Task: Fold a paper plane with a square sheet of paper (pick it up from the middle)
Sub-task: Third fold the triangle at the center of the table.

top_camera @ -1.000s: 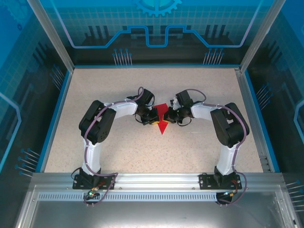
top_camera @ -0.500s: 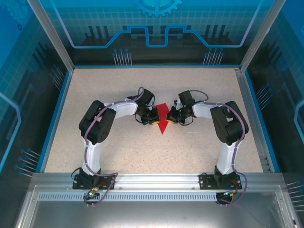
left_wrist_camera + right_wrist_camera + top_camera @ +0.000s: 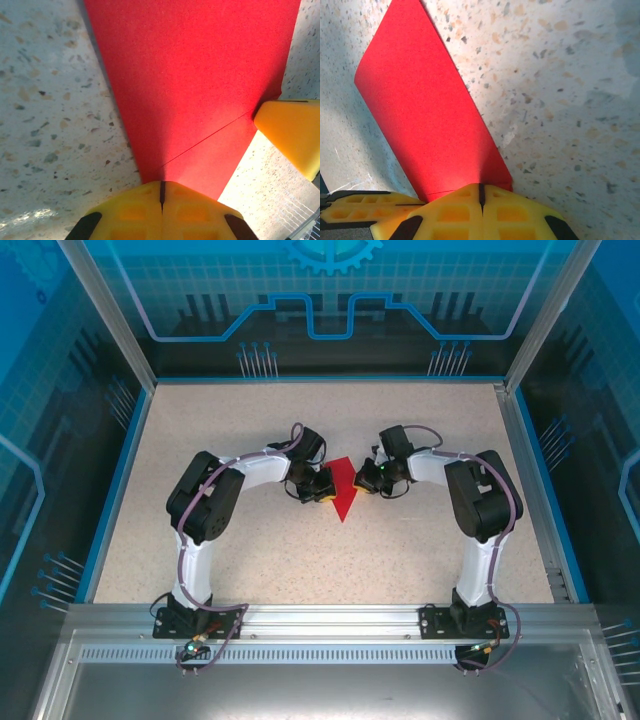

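Note:
The square sheet of paper (image 3: 343,498) lies flat mid-table, folded into a narrow red dart whose point faces the arms' bases. Its red face (image 3: 200,75) carries a slanting crease in the left wrist view. My left gripper (image 3: 326,486) is shut, its yellow tips (image 3: 161,192) resting on the paper's left edge. My right gripper (image 3: 364,478) is also shut, tips (image 3: 481,192) down on the paper (image 3: 420,100) at its right edge. Each wrist view catches the other gripper's yellow finger (image 3: 292,135) (image 3: 350,212) beside the paper. I cannot tell whether either pinches the paper.
The speckled beige tabletop (image 3: 250,550) stretches open around the paper. A blue rim (image 3: 115,490) and glass walls bound it. Both arms bend inward from their bases on the aluminium rail (image 3: 330,620).
The right gripper has slid a little to the right and back along the paper's edge. The left gripper and the paper have stayed put.

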Tool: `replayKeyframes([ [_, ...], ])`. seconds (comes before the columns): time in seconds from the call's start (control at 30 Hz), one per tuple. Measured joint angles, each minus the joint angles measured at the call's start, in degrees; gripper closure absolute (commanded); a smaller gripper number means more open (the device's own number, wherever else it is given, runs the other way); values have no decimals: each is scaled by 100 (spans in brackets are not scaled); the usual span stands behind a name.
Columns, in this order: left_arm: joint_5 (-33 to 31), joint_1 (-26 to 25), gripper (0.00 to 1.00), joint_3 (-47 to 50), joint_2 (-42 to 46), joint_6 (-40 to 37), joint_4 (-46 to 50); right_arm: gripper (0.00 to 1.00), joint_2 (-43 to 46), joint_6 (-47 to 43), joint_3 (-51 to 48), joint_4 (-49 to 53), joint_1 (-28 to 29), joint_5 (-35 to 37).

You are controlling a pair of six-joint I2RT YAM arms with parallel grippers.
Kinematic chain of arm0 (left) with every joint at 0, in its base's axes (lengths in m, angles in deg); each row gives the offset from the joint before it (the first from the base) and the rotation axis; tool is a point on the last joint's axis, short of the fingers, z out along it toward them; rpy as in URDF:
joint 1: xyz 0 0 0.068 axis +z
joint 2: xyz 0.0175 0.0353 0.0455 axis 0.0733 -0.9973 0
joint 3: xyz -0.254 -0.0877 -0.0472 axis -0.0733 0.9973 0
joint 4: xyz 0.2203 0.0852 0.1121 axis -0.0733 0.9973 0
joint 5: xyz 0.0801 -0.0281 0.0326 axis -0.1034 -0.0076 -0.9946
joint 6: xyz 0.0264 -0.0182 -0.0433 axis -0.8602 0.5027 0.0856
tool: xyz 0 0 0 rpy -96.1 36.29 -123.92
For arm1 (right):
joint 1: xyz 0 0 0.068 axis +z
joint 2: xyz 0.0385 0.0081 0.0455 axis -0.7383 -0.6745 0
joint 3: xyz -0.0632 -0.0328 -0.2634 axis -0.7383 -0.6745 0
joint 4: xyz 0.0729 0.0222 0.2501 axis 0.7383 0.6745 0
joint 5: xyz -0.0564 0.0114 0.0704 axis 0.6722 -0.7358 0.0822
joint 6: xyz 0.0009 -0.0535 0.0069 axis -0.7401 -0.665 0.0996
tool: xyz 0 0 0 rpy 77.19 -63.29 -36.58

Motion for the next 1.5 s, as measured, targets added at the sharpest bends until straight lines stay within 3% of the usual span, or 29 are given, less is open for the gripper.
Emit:
replayKeyframes([
  [0.37, -22, -11, 100, -20, -2, -105, 20, 100, 361, -28, 20, 13, -273, 492],
  [0.8, -120, -15, 100, -291, -107, -575, 326, 100, 573, -756, -20, -22, 352, -398],
  [1.13, -328, 33, 96, -833, -339, -1141, 555, 100, 254, -778, -118, -7, 356, -507],
  [1.37, -315, 33, 92, -813, -313, -1132, 433, 100, -28, -691, -118, -76, 356, -527],
  [1.5, -249, 33, 88, -341, 55, -883, 7, 100, -31, -511, -168, -225, 367, -520],
])
